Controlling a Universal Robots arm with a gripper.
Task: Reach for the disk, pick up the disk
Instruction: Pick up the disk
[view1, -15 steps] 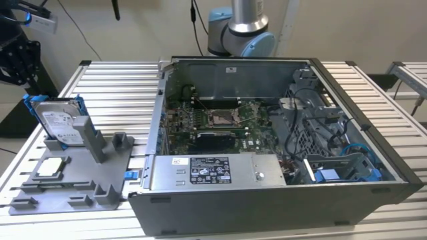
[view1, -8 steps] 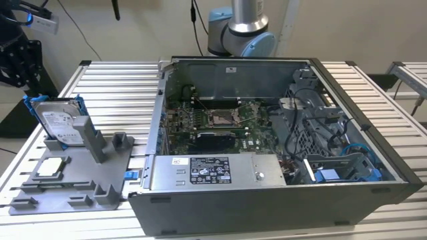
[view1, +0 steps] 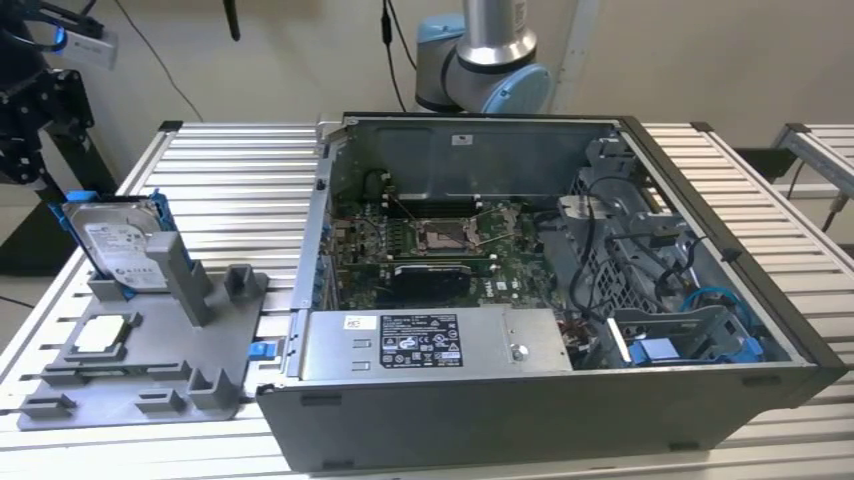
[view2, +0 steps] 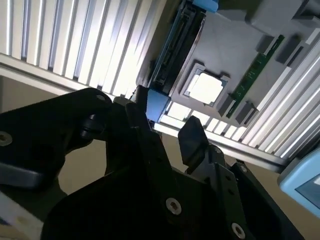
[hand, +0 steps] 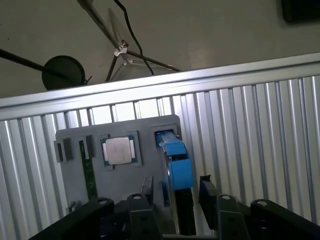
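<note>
Gripper hangs open above the disk, its two dark fingers apparently straddling but not touching the blue-framed drive, which stands on edge in a grey holder on the slatted table, top edge exposed for grasping.

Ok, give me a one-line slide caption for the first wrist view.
Open tool poised over the upright, blue-framed disk in its grey fixture, beside a square chip.
</note>
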